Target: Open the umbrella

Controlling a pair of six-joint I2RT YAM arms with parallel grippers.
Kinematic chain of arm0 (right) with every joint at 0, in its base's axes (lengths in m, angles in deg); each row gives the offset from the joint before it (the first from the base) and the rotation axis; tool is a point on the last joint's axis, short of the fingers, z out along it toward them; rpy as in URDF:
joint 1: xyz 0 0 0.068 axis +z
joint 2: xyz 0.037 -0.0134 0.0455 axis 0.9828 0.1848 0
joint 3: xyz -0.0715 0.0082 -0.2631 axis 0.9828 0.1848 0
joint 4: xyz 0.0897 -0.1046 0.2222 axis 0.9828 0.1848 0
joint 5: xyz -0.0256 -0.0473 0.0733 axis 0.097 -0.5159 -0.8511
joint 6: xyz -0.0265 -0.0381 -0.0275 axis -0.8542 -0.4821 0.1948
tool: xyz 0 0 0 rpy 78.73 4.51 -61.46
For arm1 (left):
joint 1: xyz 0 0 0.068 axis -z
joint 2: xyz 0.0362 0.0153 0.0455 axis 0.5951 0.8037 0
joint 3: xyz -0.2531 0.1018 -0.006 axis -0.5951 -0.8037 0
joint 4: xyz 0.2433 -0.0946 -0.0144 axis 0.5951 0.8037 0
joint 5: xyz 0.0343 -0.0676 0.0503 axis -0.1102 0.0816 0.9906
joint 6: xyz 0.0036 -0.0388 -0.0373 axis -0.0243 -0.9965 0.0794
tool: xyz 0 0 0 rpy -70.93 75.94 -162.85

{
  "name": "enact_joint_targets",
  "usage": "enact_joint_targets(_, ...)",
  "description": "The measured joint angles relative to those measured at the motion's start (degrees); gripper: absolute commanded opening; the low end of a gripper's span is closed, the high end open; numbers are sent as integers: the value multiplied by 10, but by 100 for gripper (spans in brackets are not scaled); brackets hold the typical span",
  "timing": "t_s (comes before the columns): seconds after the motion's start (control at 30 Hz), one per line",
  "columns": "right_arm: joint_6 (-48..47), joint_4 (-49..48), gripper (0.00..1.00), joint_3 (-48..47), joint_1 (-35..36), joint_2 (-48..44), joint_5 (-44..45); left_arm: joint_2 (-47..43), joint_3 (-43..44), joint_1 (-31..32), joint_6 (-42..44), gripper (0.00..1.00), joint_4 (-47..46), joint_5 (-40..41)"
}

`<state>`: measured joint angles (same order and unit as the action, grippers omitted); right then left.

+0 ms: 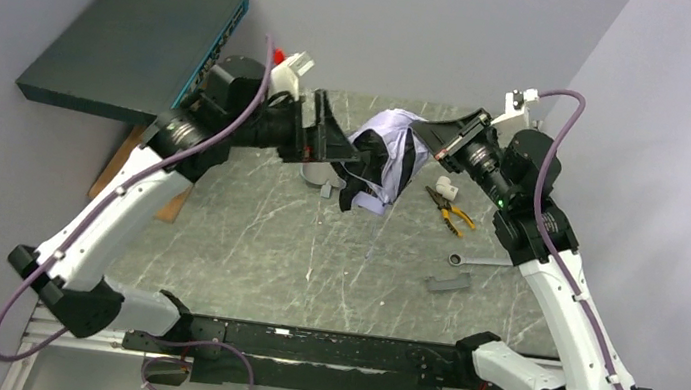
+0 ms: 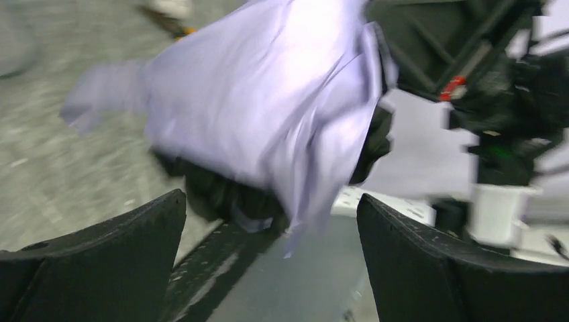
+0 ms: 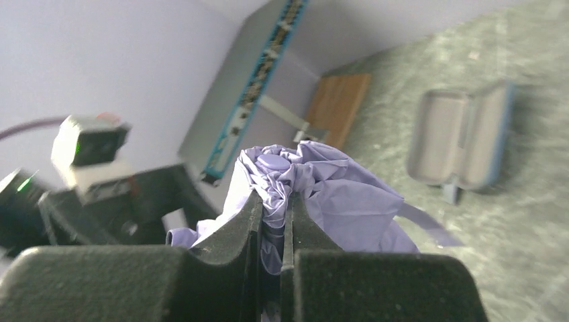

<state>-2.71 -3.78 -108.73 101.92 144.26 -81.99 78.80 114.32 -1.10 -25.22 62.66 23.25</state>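
We see the marbled table (image 1: 244,242), a dark teal box (image 1: 135,41) leaning at its back left, and pliers (image 1: 450,212), a wrench (image 1: 474,261) and a grey block (image 1: 448,283) lying at right. Both arms reach inward above mid-table. There the umbrella (image 1: 389,155) hangs bunched. The right gripper (image 3: 276,201) pinches its lavender fabric, and the left gripper (image 2: 272,196) gapes wide just beside it.

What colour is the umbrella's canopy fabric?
Pale lavender umbrella fabric, clearest in the left wrist view.
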Motion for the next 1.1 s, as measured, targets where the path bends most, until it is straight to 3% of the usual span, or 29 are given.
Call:
enact_joint_targets(0.13, -5, 100, 0, -30, 0, 23, 75, -64, -40, 0, 37, 99, 101, 155)
enact_joint_targets(0.27, -37, 149, 0, -42, -1, 54, 117, -148, -161, -2, 62, 96, 133, 252)
enact_joint_targets(0.47, -74, 104, 0, 63, -1, 31, 119, -263, -357, -1, 92, 92, 128, 309)
enact_joint_targets(0.63, -77, 84, 0, 129, -1, 15, 101, -361, -425, 1, 105, 82, 118, 327)
enact_joint_targets(0.83, -52, 71, 0, 172, 10, 6, 82, -473, -500, 26, 100, 79, 82, 331)
enact_joint_targets(0.93, -42, 75, 0, 176, 15, 4, 76, -475, -543, 59, 87, 75, 54, 333)
enact_joint_targets(1.1, -38, 89, 0, 172, 16, 4, 78, -409, -563, 195, 47, 72, 26, 403)
